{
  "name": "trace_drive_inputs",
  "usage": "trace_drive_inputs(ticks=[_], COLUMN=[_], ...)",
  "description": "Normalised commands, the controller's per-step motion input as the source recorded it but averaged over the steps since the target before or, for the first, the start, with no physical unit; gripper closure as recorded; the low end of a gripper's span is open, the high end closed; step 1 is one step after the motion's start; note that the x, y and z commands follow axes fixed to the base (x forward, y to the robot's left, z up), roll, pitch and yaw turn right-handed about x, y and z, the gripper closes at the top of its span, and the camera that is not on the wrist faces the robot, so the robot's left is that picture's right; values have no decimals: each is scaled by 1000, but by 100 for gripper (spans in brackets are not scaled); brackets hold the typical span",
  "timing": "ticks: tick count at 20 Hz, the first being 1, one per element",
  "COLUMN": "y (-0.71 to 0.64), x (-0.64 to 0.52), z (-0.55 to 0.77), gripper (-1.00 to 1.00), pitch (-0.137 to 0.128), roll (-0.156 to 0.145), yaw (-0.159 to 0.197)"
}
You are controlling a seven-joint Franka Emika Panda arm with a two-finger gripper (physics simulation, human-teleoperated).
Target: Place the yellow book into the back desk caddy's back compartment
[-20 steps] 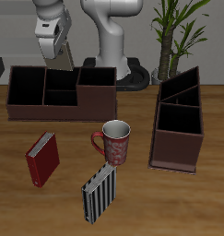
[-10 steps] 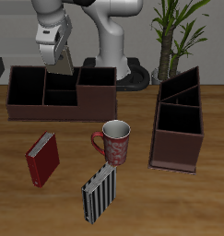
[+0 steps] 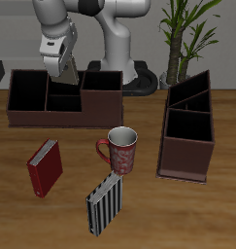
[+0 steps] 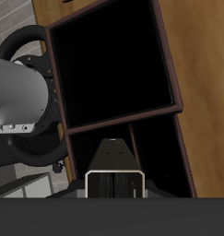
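Nearest the table's front edge stands the striped book (image 3: 104, 202), then the red book (image 3: 46, 166) and the floral mug (image 3: 120, 149). Farther back, my gripper (image 3: 64, 66) hangs over the back desk caddy (image 3: 63, 109), jaws pinched on the yellow book (image 3: 66, 72), its lower edge at the back compartment (image 3: 63, 85).

Yellow book (image 3: 66, 74): upper part hidden behind the gripper; cover barely readable in exterior view. Gripper (image 3: 62, 60): fingertips indistinct against book. Wrist view: book (image 4: 114, 175) cut off by the gripper's dark body; compartment floors lost in black shadow.
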Motion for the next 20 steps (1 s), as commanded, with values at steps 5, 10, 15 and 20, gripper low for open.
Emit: trace_drive_inputs(ticks=[5,10,15,20], y=[29,51,-37,-56], x=[36,-14,-11,6], z=[-119,-206,-137,-155], gripper=[100,100,100,100], pitch=[20,42,35,40], roll=[-4,-1,-8,-5], yaw=[-4,11,2,19])
